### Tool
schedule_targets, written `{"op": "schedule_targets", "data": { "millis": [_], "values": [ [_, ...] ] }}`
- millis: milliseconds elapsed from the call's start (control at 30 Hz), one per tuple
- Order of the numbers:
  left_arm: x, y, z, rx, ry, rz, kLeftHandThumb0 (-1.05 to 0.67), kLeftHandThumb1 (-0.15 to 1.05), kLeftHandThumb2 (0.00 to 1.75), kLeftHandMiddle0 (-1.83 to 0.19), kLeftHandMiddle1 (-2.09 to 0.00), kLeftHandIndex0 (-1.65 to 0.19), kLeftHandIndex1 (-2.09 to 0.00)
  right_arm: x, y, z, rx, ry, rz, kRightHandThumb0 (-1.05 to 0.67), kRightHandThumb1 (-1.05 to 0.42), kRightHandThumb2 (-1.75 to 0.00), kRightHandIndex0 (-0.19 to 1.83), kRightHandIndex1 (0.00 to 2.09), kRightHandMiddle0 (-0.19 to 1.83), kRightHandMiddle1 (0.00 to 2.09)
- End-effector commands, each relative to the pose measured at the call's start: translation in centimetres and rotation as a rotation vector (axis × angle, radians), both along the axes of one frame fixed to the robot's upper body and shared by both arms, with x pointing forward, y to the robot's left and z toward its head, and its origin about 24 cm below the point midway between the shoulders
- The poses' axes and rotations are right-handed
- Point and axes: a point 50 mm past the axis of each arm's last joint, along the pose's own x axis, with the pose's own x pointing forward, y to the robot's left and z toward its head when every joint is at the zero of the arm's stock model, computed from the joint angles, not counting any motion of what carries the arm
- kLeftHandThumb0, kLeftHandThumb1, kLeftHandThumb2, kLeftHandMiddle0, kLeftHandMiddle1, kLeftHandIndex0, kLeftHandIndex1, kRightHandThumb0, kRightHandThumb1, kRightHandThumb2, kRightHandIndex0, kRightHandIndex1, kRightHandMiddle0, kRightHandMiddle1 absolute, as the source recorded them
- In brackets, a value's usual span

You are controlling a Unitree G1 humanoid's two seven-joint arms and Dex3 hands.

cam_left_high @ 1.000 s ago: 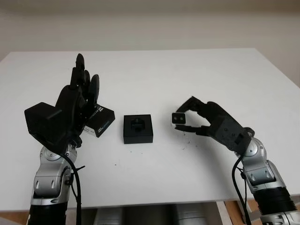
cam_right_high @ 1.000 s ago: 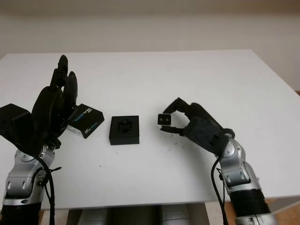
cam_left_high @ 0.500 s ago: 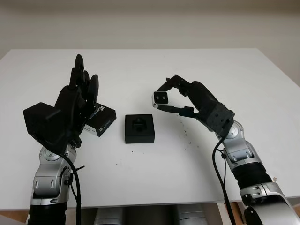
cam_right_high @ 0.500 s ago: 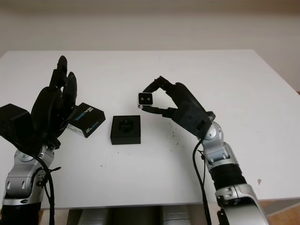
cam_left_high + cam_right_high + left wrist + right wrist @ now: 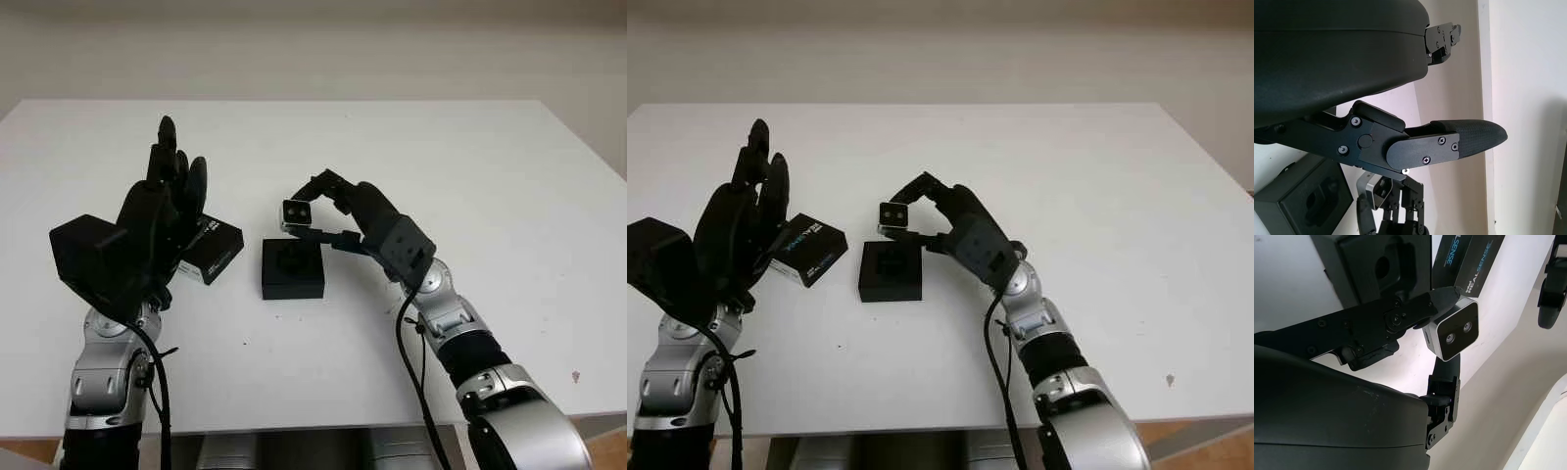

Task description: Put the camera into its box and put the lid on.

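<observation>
counter (image 5: 470, 147): white, carries the box and the lid; both sit toward its front-left part, back and right areas bare.
left robot hand (image 5: 162, 211): raised over the counter's left side, near the front edge, fingers pointing toward the back edge. Released, holds nothing. It stands just in front of the lid and covers part of it in the eye views.
right robot hand (image 5: 328, 211): reaches in from the front-right toward the counter's middle, clenched on the camera with fingertips pinching it from two sides. Held above the counter, not touching it.
box (image 5: 292, 268): black, square, open, lying flat near the counter's middle, a bit toward the front edge. Moulded recess visible inside, nothing in it.
lid (image 5: 214, 252): black with white and blue lettering, lying on the counter just left of the box, apart from it, turned at an angle to the counter's edges.
camera (image 5: 296, 215): small silver-and-black cube, two lenses on the dark face. In the right robot hand's grip, above the box's back edge, not in the recess.
</observation>
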Motion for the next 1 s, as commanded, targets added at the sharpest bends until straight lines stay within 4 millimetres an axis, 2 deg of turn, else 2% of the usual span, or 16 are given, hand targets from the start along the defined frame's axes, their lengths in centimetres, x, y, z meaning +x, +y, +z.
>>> {"op": "schedule_targets", "data": {
  "millis": [0,233,567,967],
  "values": [
    [-0.1,0.0,0.3,0.002,-0.016,-0.001,-0.77,1.05,0.57,0.19,0.0,0.19,0.0,-0.4,0.6,-0.5,0.006,0.001,0.013,-0.52,-1.02,-0.05,0.19,0.05,0.38,1.57],
    [-0.1,0.0,0.2,-0.001,-0.012,-0.004,-0.77,1.05,0.58,0.19,0.0,0.19,0.0,-1.7,0.7,-1.5,-0.018,0.029,0.033,-0.51,-1.02,-0.05,0.19,0.05,0.37,1.58],
    [-0.2,-0.1,0.3,-0.003,-0.007,0.0,-0.77,1.05,0.58,0.19,0.0,0.19,0.0,-2.8,0.5,-1.2,-0.051,0.007,0.038,-0.51,-1.02,-0.05,0.2,0.06,0.34,1.61],
    [-0.2,-0.1,0.1,-0.009,-0.002,-0.011,-0.78,1.05,0.58,0.19,0.0,0.19,0.0,-2.8,0.4,-1.7,-0.068,0.006,-0.003,-0.49,-1.01,-0.05,0.21,0.06,0.35,1.58]
  ]
}}
